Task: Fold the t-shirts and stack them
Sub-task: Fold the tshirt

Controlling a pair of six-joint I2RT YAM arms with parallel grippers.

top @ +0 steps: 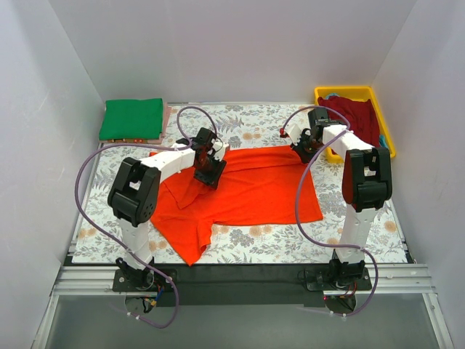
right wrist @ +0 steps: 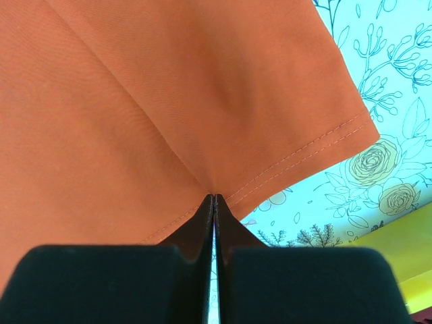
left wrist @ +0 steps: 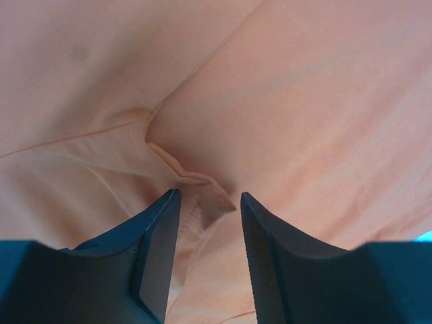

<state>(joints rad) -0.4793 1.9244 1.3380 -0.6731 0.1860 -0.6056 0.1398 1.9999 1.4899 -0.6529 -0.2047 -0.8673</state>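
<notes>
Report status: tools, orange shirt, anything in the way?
Left tool open, jaws either side of a crease in the orange-red t-shirt. Right tool shut on its hemmed edge. Shirt spread out, only partly folded. Nothing in the way.

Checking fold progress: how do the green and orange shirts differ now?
The green shirt is folded into a neat rectangle at the far-left corner; the orange shirt lies spread out in the middle. No gripper touches the green shirt; the right gripper is shut on the orange shirt's hem. Both are plain, solid-coloured.

Plain white walls enclose a floral-clothed table.
</notes>
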